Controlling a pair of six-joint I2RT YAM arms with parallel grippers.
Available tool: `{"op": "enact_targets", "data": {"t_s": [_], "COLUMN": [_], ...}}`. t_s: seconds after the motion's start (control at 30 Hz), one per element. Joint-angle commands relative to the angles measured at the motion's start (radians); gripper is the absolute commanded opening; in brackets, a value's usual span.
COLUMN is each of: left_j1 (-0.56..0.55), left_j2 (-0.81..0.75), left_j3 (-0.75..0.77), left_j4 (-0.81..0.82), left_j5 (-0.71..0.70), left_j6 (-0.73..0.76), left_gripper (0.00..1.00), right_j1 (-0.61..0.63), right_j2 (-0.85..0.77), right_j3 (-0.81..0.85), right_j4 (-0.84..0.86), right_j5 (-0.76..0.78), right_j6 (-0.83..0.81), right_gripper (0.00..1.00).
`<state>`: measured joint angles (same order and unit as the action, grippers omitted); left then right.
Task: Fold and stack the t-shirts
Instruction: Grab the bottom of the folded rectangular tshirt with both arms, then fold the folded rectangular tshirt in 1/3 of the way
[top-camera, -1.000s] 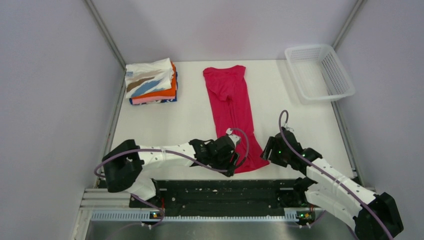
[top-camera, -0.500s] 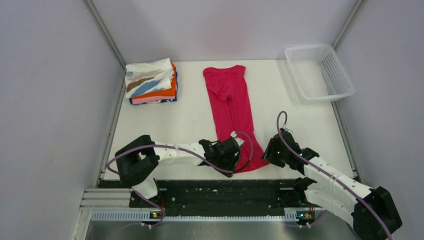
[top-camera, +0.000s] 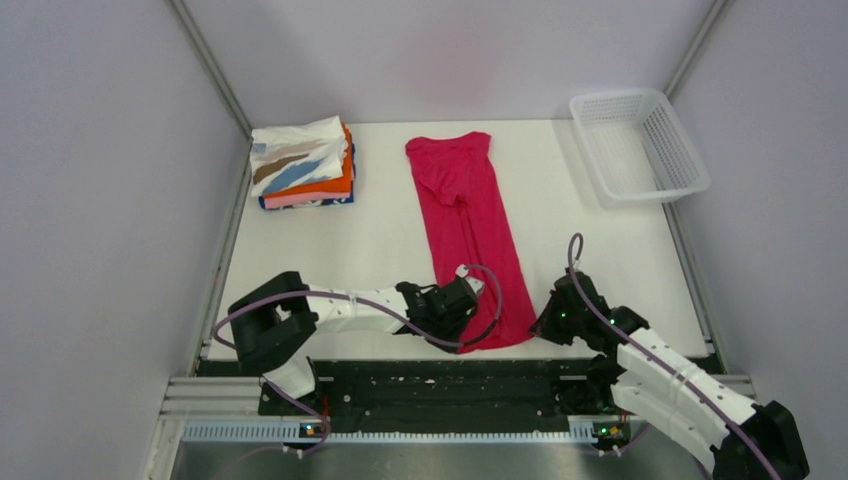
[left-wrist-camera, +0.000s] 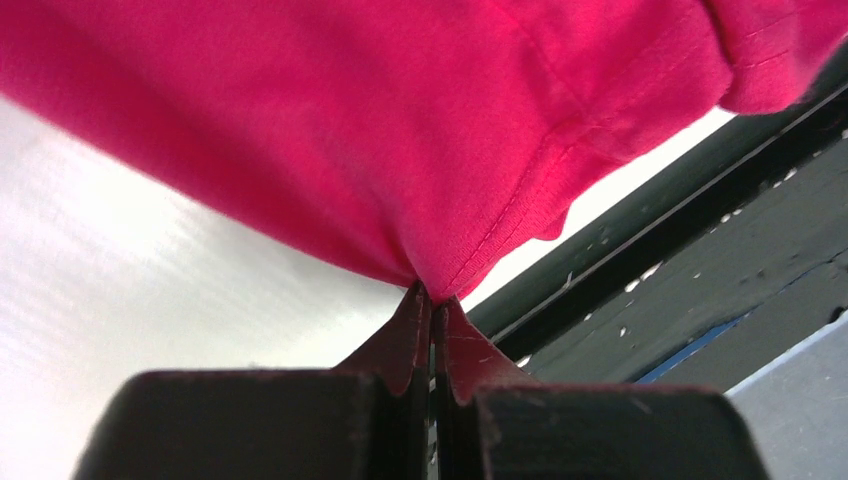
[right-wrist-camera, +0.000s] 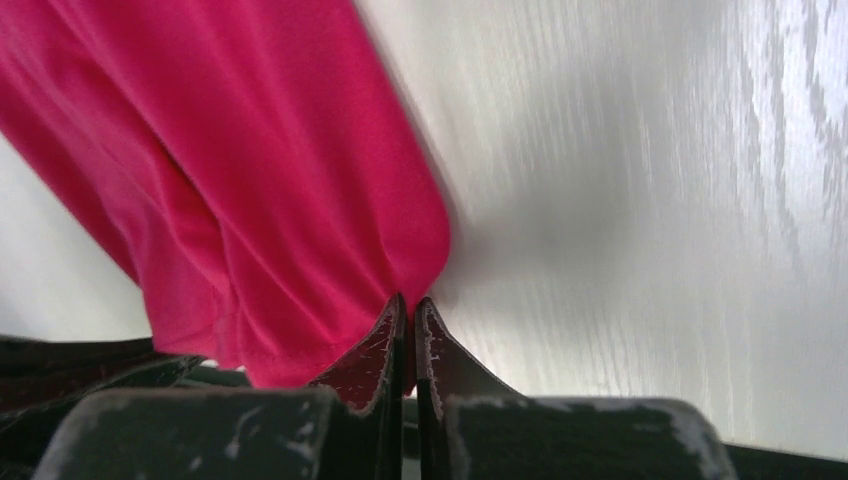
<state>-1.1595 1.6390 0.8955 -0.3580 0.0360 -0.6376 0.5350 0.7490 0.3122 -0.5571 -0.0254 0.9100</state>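
A magenta-red t-shirt (top-camera: 468, 220) lies folded into a long strip down the middle of the table, collar end far, hem near. My left gripper (top-camera: 470, 322) is shut on the hem's near-left corner; in the left wrist view the cloth (left-wrist-camera: 400, 130) bunches into the gripper's (left-wrist-camera: 433, 292) closed tips. My right gripper (top-camera: 540, 328) is shut on the hem's near-right corner, the shirt (right-wrist-camera: 250, 200) pinched at its (right-wrist-camera: 408, 300) tips. A stack of folded t-shirts (top-camera: 303, 163), the top one white with tan and blue streaks, sits at the far left.
A white mesh basket (top-camera: 640, 145) stands at the far right corner. The table's dark front rail (top-camera: 440, 380) runs just in front of both grippers. Grey walls close in the table on the left, right and far sides.
Both grippers have closed on the shirt's near hem corners; they stood open a second ago. The right arm has slid slightly nearer, and the hem corner there has drawn in.
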Motion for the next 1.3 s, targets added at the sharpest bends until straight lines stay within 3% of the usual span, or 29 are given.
{"op": "enact_targets", "data": {"t_s": [0.0, 0.13, 0.47, 0.67, 0.87, 1.27], "left_j1": [-0.028, -0.078, -0.074, 0.055, 0.203, 0.476], "left_j2": [-0.096, -0.145, -0.201, -0.238, -0.261, -0.125], "left_j3": [-0.072, -0.098, -0.068, -0.039, -0.027, 0.171], "left_j4": [-0.117, -0.105, -0.106, -0.091, -0.039, -0.004], "left_j5": [-0.015, 0.004, -0.025, 0.03, 0.081, 0.107], "left_j6": [-0.086, -0.147, -0.177, -0.132, -0.067, 0.083], "left_gripper": [0.0, 0.0, 0.0, 0.0, 0.0, 0.0], "right_j1": [0.05, 0.106, 0.12, 0.12, 0.11, -0.078], "right_j2": [-0.145, -0.253, -0.195, -0.108, 0.064, 0.465], "right_j3": [0.003, -0.018, 0.042, 0.117, 0.215, 0.483], "right_j4": [-0.169, -0.215, -0.16, -0.091, 0.087, 0.291], "right_j5": [-0.036, -0.039, -0.021, 0.001, 0.077, 0.031], "right_j6": [0.116, 0.201, 0.148, 0.097, 0.044, -0.141], "right_gripper": [0.0, 0.0, 0.0, 0.0, 0.0, 0.0]}}
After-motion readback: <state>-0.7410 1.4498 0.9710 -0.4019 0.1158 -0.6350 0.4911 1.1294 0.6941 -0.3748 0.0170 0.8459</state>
